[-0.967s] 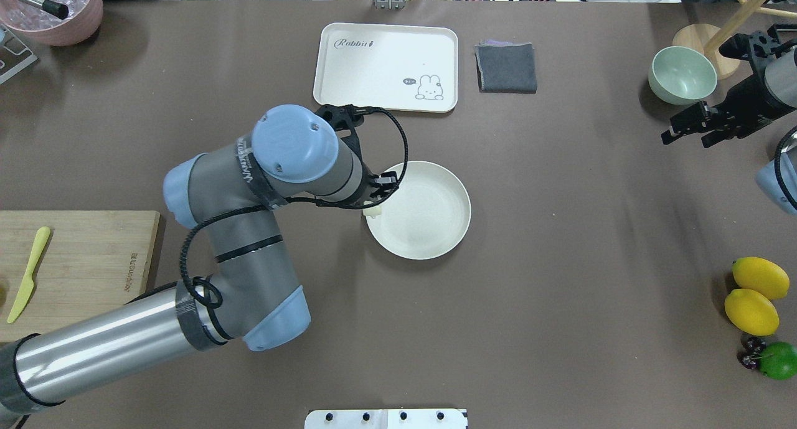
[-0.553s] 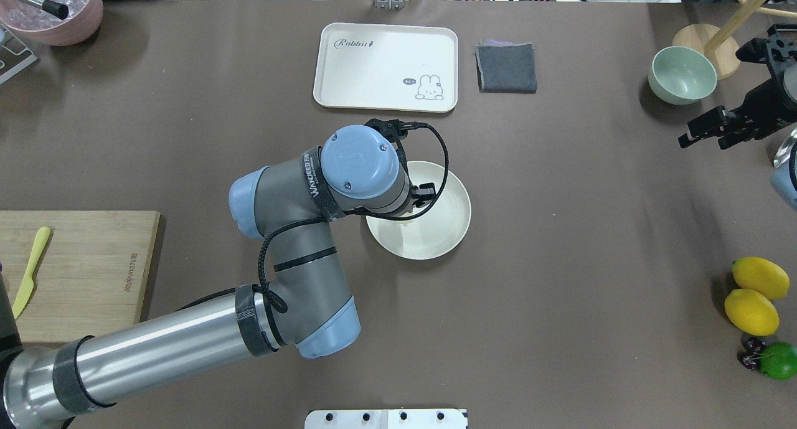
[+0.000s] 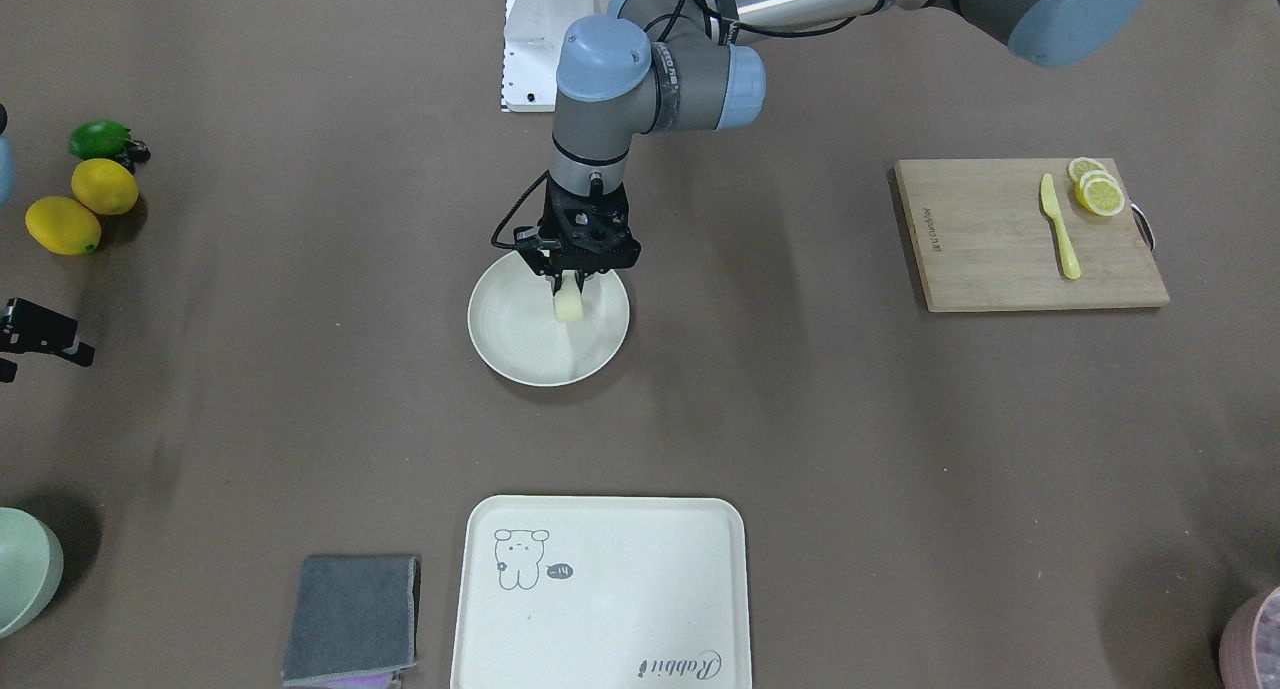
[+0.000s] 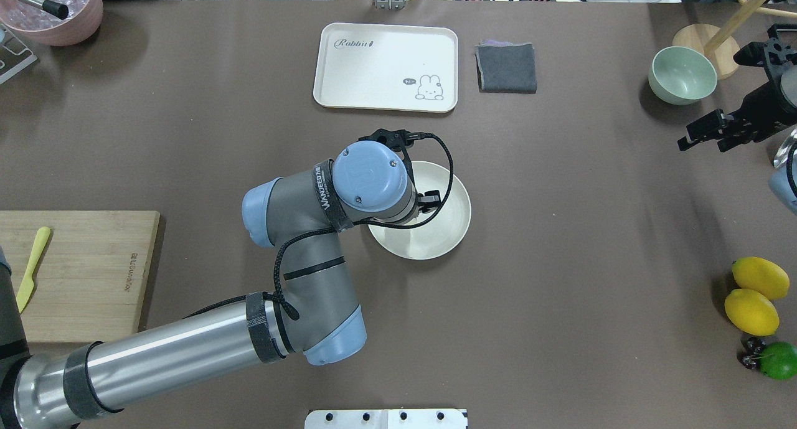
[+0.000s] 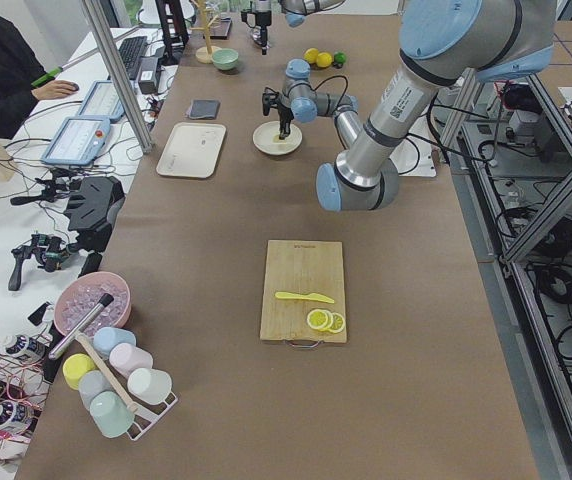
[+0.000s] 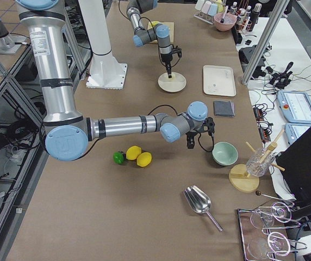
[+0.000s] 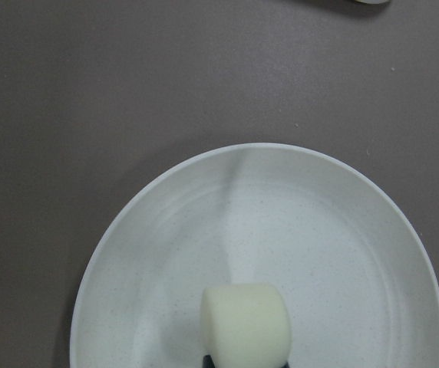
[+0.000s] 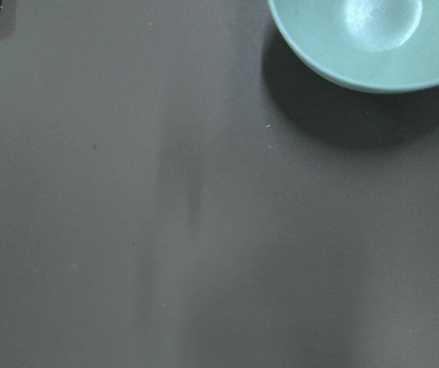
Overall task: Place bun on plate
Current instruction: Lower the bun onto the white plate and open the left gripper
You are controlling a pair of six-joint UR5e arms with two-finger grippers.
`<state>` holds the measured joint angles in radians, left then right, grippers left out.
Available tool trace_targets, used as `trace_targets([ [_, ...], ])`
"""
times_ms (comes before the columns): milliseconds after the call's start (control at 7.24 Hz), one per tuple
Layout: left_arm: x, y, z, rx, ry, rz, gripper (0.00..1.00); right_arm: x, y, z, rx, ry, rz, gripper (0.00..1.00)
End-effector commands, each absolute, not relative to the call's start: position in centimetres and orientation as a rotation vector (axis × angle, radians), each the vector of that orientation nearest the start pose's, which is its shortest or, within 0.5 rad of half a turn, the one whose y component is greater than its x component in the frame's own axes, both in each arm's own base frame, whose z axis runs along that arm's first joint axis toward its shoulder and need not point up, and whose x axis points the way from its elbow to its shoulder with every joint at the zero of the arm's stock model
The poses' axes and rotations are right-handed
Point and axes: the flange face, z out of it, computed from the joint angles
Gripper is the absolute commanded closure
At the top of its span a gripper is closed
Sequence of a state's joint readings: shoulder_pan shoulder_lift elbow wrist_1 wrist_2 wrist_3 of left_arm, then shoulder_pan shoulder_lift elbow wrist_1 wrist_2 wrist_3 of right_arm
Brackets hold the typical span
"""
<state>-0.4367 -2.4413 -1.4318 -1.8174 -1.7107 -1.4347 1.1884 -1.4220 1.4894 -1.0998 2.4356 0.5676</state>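
The bun [image 3: 568, 307], a small pale rounded lump, hangs between the fingers of my left gripper [image 3: 567, 287], which is shut on it. It sits over the near-robot part of the round cream plate [image 3: 520, 341]. The left wrist view shows the bun [image 7: 246, 322] low over the plate's [image 7: 296, 222] inner surface; I cannot tell whether they touch. In the overhead view my left wrist hides the bun and covers the plate's [image 4: 447, 220] left side. My right gripper [image 4: 702, 141] stands open and holds nothing at the table's right edge, beside the green bowl.
A cream rabbit tray [image 4: 386, 61] and a folded grey cloth [image 4: 506, 68] lie beyond the plate. A pale green bowl [image 4: 682, 74] sits far right. Two lemons [image 4: 751, 311] and a lime lie at the near right. A cutting board [image 3: 1020, 234] holds a knife and lemon slices.
My left arm has swung right, carrying the bun from the plate's left rim to over its inside. My right gripper has drawn back toward the right edge.
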Motion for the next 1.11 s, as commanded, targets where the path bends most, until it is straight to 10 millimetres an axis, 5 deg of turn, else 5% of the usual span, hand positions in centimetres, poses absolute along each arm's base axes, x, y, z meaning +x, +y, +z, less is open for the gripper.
trace_targets([
  [0,63.43,-42.57,14.76,0.152,0.974,-0.205,0.61,-16.30,-55.31,56.15,0.060,-0.977,-0.065,0.00],
  [415,63.66,-42.32,15.05,0.149,0.970,-0.203,0.61,-16.33,-55.36,56.05,0.060,-0.979,-0.067,0.00],
  [967,63.45,-42.34,14.93,0.152,0.972,-0.202,0.25,-16.48,-55.50,55.79,0.064,-0.980,-0.070,0.00],
])
